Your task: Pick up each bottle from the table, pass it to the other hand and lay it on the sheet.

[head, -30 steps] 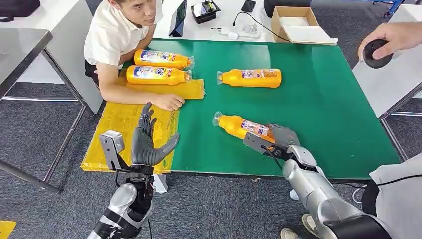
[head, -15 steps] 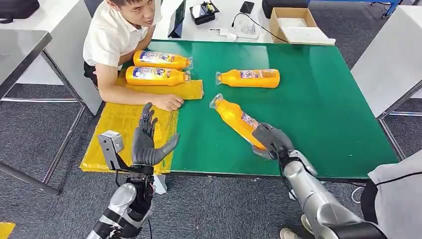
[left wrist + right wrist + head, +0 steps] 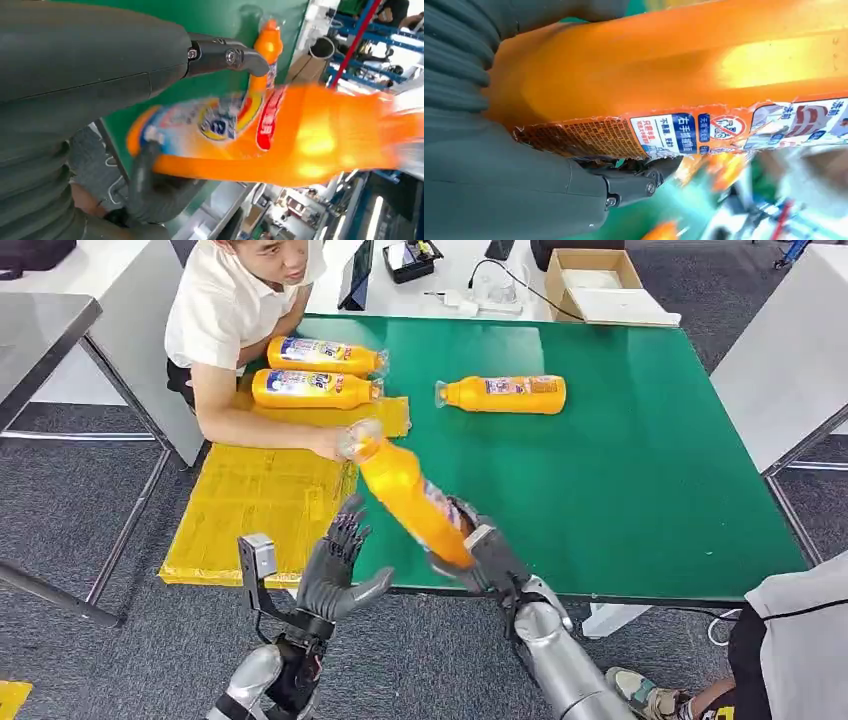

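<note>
My right hand (image 3: 478,552) grips the base of an orange bottle (image 3: 405,490) and holds it tilted above the green table's (image 3: 640,460) near edge, cap pointing up and away. The same bottle (image 3: 280,135) looms blurred in the left wrist view, and its label (image 3: 684,132) sits close in the right wrist view. My left hand (image 3: 338,562) is raised beside the bottle with fingers spread, holding nothing. Two orange bottles (image 3: 318,372) lie on the yellow sheet (image 3: 265,502). A further bottle (image 3: 503,394) lies on the green table.
A person in a white shirt (image 3: 225,310) leans on the table's left side, a forearm and hand (image 3: 325,443) resting on the sheet near the held bottle's cap. A cardboard box (image 3: 598,285) sits beyond the table. Another person stands at the right.
My right hand has lifted the bottle off the table and swung it left toward my left hand. My left hand has shifted right. The camera view has shifted slightly.
</note>
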Robot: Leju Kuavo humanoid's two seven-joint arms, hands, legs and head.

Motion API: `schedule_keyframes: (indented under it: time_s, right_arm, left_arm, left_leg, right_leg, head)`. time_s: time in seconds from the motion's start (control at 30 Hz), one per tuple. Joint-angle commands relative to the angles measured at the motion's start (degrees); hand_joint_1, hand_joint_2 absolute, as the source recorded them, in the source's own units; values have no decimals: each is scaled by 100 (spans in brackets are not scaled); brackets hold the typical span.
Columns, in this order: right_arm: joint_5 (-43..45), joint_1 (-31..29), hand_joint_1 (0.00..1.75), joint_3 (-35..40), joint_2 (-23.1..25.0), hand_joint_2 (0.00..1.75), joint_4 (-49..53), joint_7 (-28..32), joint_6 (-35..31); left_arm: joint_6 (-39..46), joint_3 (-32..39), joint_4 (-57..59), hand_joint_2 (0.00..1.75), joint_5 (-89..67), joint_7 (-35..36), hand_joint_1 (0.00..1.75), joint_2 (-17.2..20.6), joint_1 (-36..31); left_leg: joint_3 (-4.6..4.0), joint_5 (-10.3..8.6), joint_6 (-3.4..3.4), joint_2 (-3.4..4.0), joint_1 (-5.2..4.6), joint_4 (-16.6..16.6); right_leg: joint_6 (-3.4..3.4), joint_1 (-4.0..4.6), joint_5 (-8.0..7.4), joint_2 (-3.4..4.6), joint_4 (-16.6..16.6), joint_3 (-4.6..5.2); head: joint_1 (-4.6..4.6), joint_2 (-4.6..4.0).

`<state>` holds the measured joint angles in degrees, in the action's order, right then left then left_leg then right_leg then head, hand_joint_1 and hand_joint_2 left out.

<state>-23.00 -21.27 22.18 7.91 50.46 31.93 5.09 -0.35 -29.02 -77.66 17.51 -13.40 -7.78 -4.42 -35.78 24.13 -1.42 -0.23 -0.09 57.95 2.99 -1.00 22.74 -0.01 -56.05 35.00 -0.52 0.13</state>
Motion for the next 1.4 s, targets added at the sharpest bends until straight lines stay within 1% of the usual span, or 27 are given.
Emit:
schedule_keyframes:
  time_s: [0.03,0.1,0.17,0.2,0.23,0.27,0.3,0.37,0.4,0.5,0.53,0.63,0.67,0.7,0.73,0.77,0.8,0.83,0.93,1.1,1.13,1.17,1.2,1.3,1.33,1.37,1.4]
  right_arm:
    - [85,15,175,988,11,175,314,173,-120]
    - [87,10,175,992,-2,175,320,176,-123]
    - [96,4,175,994,-17,175,322,178,-128]
    - [96,4,175,994,-17,175,322,178,-128]
    - [129,43,175,987,-20,175,393,325,-188]
    - [202,108,175,984,4,175,449,429,-181]
    - [203,167,175,1014,5,175,528,486,-224]
    - [190,247,175,1139,19,175,603,509,-251]
    - [175,240,175,1247,11,175,562,508,-228]
    - [155,144,175,1474,31,175,216,488,-162]
    - [148,105,175,1524,42,175,64,484,-156]
    - [27,15,175,1721,52,175,-317,505,-185]
    - [-4,5,175,1779,46,175,-356,525,-154]
    - [-21,-10,175,1847,50,175,-435,559,-111]
    - [-17,-28,175,1896,63,175,-507,572,-78]
    - [-69,-44,175,1964,60,175,-549,579,-102]
    - [-78,-63,175,2003,75,175,-604,579,-115]
    - [-54,-78,175,2017,84,175,-638,583,-108]
    - [-47,-104,175,2026,82,175,-742,511,-126]
    - [-48,-102,175,2025,70,175,-746,517,-129]
    - [-48,-102,154,2025,70,175,-746,517,-129]
    - [-84,-136,84,2061,71,175,-822,397,-114]
    - [-96,-149,0,2072,75,175,-868,334,-114]
    - [-98,-112,0,2029,128,175,-851,281,-245]
    - [-60,-72,0,1997,131,0,-790,292,-254]
    - [-30,-19,0,1971,123,0,-697,311,-269]
    - [-24,27,0,1962,106,0,-626,320,-282]
  left_arm:
    - [47,-315,364,175,29,50,0,81,-280]
    - [50,-314,357,175,29,50,0,88,-277]
    - [53,-314,356,175,29,50,0,93,-274]
    - [53,-314,356,175,29,50,0,93,-274]
    - [58,-300,370,175,83,68,0,81,-279]
    - [88,-259,369,175,170,69,0,53,-286]
    - [122,-250,368,175,227,69,0,40,-307]
    - [200,-203,351,175,395,69,0,2,-341]
    - [232,-170,328,175,505,41,0,-32,-345]
    - [190,-108,125,175,783,-74,0,-98,-341]
    - [174,-83,-2,175,871,-114,0,-112,-332]
    - [144,-24,-319,175,1068,-187,0,-120,-297]
    - [149,6,-336,175,1122,-192,0,-143,-295]
    - [91,56,-338,175,1306,-163,12,-187,-302]
    - [-64,105,-283,175,1651,49,65,-222,-315]
    - [-248,154,-223,175,2072,314,162,-246,-310]
    - [-261,140,-236,175,1966,90,175,-220,-325]
    - [-322,143,-250,175,2004,-2,175,-230,-321]
    - [-421,190,-395,175,2061,-102,175,-233,-255]
    - [-421,192,-402,175,2061,-102,175,-232,-256]
    - [-421,192,-402,175,2061,-102,175,-232,-256]
    - [-469,230,-455,175,2119,-124,175,-234,-212]
    - [-482,248,-467,175,2112,-138,175,-226,-200]
    - [-726,370,-531,175,2355,-153,175,-264,-116]
    - [-836,464,-608,175,2464,-220,175,-318,-63]
    - [-914,572,-765,175,2505,-347,175,-356,2]
    - [-971,649,-856,175,2589,-388,175,-393,52]
  left_leg:
    - [13,3,5,0,2,-3]
    - [33,13,10,1,6,0]
    - [16,5,5,-1,3,-3]
    - [31,11,9,1,4,-2]
    - [21,6,7,0,3,-3]
    - [55,22,15,3,8,-2]
    - [15,3,5,-3,1,-5]
    - [38,15,11,-5,6,-3]
    - [23,9,8,-5,4,-3]
    - [34,14,11,-4,6,-1]
    - [18,6,7,-2,4,-2]
    - [33,15,10,7,9,1]
    - [17,6,6,1,4,-2]
    - [29,12,9,4,8,0]
    - [17,7,7,1,4,-1]
    - [46,22,14,4,10,5]
    - [15,5,6,1,7,-2]
    - [31,11,10,-2,9,-2]
    - [13,4,7,-4,6,-2]
    - [32,11,11,-19,10,0]
    - [22,7,8,-16,8,0]
    - [35,14,11,-18,10,2]
    - [16,5,8,-12,8,0]
    - [29,10,10,-12,9,0]
    - [14,4,8,-10,6,-2]
    - [24,10,10,-14,9,2]
    - [12,5,7,-8,7,-1]
  right_leg:
    - [-7,2,4,-2,2,-12]
    - [-15,8,14,-2,0,-33]
    - [-9,3,5,-3,4,-18]
    - [-13,5,11,-1,3,-32]
    - [-10,3,7,-2,3,-22]
    - [-22,10,22,-1,3,-55]
    - [-8,1,5,-4,3,-16]
    - [-17,8,18,-8,2,-41]
    - [-12,6,10,-6,3,-25]
    - [-15,7,16,-7,0,-35]
    - [-10,5,7,-4,3,-20]
    - [-15,10,11,4,2,-33]
    - [-10,5,5,-2,3,-19]
    - [-14,10,10,1,4,-30]
    - [-10,5,6,-1,2,-19]
    - [-21,11,21,0,-3,-48]
    - [-10,8,4,-3,6,-19]
    - [-15,10,12,-7,5,-33]
    - [-9,6,6,-7,5,-15]
    - [-15,11,19,-24,4,-36]
    - [-11,9,13,-20,4,-24]
    - [-16,12,21,-24,2,-38]
    - [-10,9,9,-17,5,-18]
    - [-14,10,15,-18,5,-31]
    - [-10,7,9,-15,5,-13]
    - [-14,10,15,-19,3,-27]
    - [-10,8,8,-11,5,-13]
  head:
    - [0,0]
    - [0,0]
    - [0,0]
    - [0,0]
    - [2,0]
    - [2,0]
    - [0,0]
    - [2,0]
    - [2,0]
    - [0,0]
    - [0,0]
    - [0,0]
    - [0,0]
    - [2,0]
    - [0,0]
    - [-2,0]
    - [2,0]
    - [0,0]
    - [-2,0]
    - [0,0]
    - [0,0]
    - [0,0]
    - [0,0]
    - [0,0]
    - [0,0]
    - [2,0]
    - [4,0]
